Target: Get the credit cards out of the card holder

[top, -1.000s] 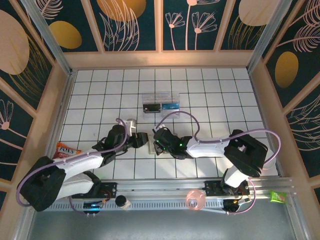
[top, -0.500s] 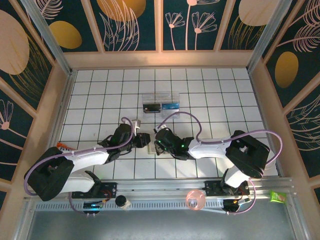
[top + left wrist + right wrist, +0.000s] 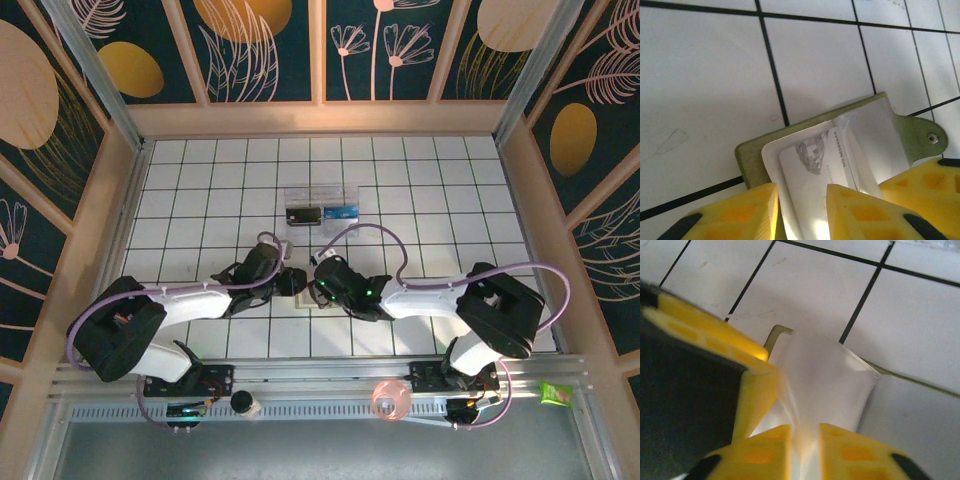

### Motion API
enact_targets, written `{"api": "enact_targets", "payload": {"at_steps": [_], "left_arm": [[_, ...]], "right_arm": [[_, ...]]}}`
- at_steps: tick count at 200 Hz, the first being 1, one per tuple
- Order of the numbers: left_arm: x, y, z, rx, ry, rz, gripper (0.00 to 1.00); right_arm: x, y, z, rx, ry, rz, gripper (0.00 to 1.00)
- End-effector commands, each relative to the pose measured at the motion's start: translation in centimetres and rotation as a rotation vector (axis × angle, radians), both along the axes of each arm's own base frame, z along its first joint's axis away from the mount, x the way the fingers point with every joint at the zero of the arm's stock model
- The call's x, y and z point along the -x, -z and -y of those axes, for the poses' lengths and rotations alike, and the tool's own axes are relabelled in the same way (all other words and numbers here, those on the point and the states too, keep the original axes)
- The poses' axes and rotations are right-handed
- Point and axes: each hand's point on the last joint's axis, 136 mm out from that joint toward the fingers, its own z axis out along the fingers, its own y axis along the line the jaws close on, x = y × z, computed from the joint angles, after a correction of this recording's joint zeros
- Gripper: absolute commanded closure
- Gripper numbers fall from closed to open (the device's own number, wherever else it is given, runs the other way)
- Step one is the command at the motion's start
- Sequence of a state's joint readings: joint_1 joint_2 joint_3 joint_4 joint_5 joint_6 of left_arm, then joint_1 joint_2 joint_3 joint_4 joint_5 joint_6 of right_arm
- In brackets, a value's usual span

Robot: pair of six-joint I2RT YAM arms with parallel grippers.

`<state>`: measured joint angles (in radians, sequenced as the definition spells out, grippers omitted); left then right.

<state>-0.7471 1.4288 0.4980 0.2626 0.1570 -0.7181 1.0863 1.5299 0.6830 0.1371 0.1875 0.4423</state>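
reaching in from the left, the left gripper [image 3: 801,200] had closed in on the card holder [image 3: 815,155], jaws straddling a white card [image 3: 812,175]. the right gripper [image 3: 805,437], shut a second earlier, had eased open around a clear sleeve [image 3: 825,375]. the holder lay open mid-table between them, snap tab [image 3: 927,137] pointing right in the left wrist view, long axis running toward it; extraction seemed near.

both arms reach inward, left gripper [image 3: 801,212] & right gripper [image 3: 805,450] narrowly parted, tip-to-tip

On the table [image 3: 180,190] there is 1 card holder [image 3: 757,160], showing 1 card [image 3: 812,170]. There are 2 pincers: the left pincer [image 3: 801,210] and the right pincer [image 3: 805,452]. There is also 1 clear plastic box [image 3: 320,204].
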Motion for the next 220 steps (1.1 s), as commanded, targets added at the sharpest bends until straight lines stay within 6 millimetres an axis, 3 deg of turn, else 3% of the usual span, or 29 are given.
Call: {"api": "enact_targets", "payload": {"at_steps": [1, 22, 71, 93, 127, 169, 183, 220], "left_arm": [[-0.1, -0.8, 1.2, -0.009, 0.052, 0.006, 0.69], [0.0, -1.0, 1.6, -0.019, 0.073, -0.005, 0.68], [0.9, -0.9, 3.1, -0.045, 0.145, -0.049, 0.68], [1.3, -0.4, 3.1, -0.047, 0.148, -0.072, 0.67], [1.3, -0.9, 3.5, -0.036, 0.158, -0.073, 0.66], [1.7, -1.0, 4.0, -0.039, 0.189, -0.083, 0.54], [2.1, -0.7, 4.3, -0.045, 0.208, -0.091, 0.44], [2.8, 0.1, 4.7, -0.05, 0.232, -0.112, 0.37]], "right_arm": [[-0.8, -2.5, 0.6, -0.07, 0.044, 0.059, 0.68], [-1.0, -3.4, 1.6, -0.091, 0.083, 0.07, 0.6], [-1.1, -3.9, 5.0, -0.142, 0.174, 0.028, 0.57], [-0.5, -3.0, 5.3, -0.152, 0.148, -0.034, 0.55], [0.0, -3.2, 5.1, -0.158, 0.113, -0.056, 0.52], [0.0, -3.5, 5.3, -0.187, 0.119, -0.075, 0.47], [-0.2, -3.8, 5.4, -0.207, 0.127, -0.076, 0.46], [-0.5, -3.5, 5.7, -0.203, 0.146, -0.098, 0.45]]}}
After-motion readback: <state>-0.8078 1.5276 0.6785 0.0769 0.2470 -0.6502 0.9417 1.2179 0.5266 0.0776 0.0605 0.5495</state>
